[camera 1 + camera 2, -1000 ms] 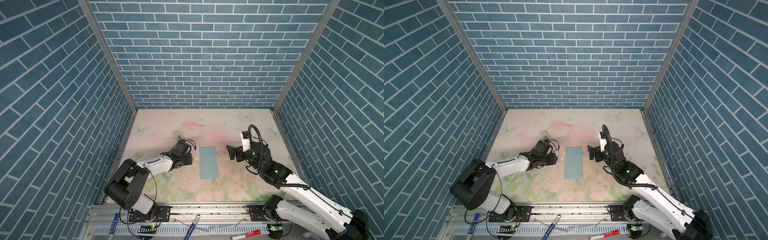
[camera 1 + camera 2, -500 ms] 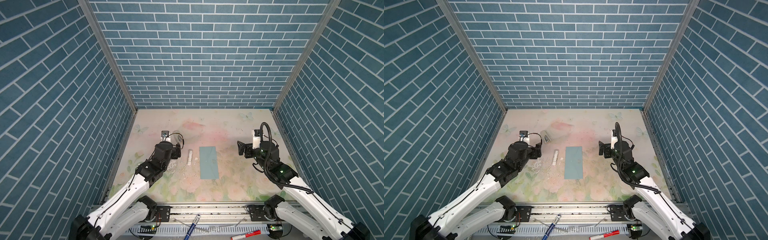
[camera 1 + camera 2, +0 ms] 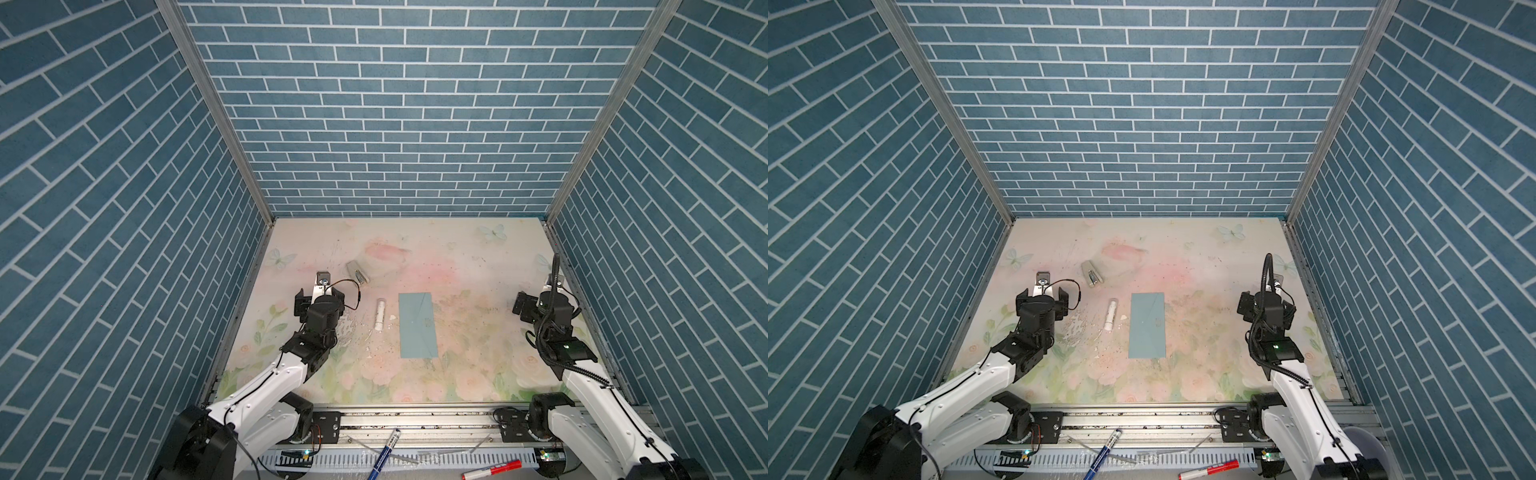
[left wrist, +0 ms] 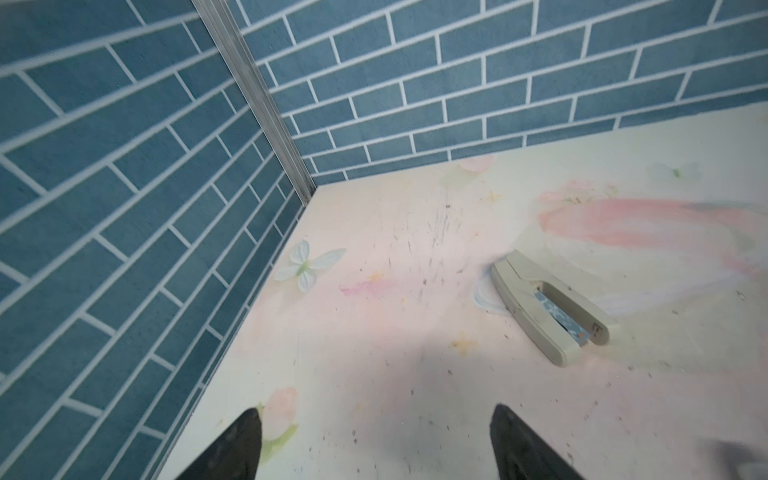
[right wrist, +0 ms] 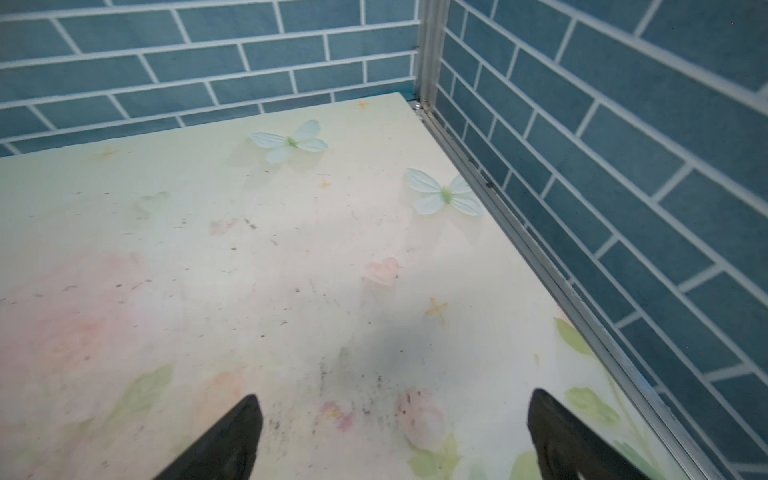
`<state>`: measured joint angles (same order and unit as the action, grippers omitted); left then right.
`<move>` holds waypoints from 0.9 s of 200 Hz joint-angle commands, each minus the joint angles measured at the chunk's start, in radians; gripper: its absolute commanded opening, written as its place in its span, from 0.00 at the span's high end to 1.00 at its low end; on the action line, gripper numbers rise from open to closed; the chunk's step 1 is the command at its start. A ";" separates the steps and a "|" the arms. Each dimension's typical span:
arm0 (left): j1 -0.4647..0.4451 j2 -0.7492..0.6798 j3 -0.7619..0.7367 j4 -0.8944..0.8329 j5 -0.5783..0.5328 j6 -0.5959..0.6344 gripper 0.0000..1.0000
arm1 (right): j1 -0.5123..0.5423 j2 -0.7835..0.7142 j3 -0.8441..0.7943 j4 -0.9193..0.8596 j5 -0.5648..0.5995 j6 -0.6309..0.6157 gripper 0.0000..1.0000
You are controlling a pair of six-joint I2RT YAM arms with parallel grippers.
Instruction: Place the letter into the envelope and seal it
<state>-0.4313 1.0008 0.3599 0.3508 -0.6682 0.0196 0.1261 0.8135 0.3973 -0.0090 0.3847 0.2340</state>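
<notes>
1. Teal-blue brick-pattern walls enclose the counter on three sides. The counter surface carries a pale floral print with butterflies, scuffed and speckled in places.
2. Near the left wall, the left gripper hovers over the left part of the counter, pointing toward the far side. The wrist view shows its jaws spread wide with bare counter between them and nothing held.
3. Beyond the left gripper and a little to its right, a grey-beige stapler lies on the counter at a slant. Nothing touches it.
4. Next, a white tube lies flat, long axis running near to far, between the left gripper and the envelope, apart from both. A scuffed whitish patch marks the counter just to its left.
5. At the front, a blue pen lies by the metal rail, off the counter.
6. Mid-counter, the envelope lies flat, plain teal, long axis near to far, seen in both top views. Faint diagonal lines cross its upper face. It is well apart from both arms.
7. Right of the blue pen, a red marker lies at the front, below the rail.
8. Far right, the right gripper hangs over the right part of the counter, close to the right wall. Its jaws stand wide apart, only printed counter between them, nothing gripped.
</notes>
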 commanded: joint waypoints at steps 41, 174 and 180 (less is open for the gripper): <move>0.127 0.094 -0.139 0.367 0.040 0.094 0.14 | -0.078 0.188 -0.129 0.381 -0.002 -0.052 0.03; 0.288 0.417 -0.118 0.695 0.297 0.079 0.10 | -0.118 0.419 -0.076 0.632 -0.175 -0.152 0.02; 0.289 0.420 -0.115 0.692 0.298 0.077 0.10 | -0.120 0.412 -0.076 0.618 -0.176 -0.154 0.02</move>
<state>-0.1520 1.3941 0.2420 0.9466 -0.4198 0.1020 0.0143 1.2495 0.3038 0.6006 0.2443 0.1066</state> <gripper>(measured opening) 0.898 0.984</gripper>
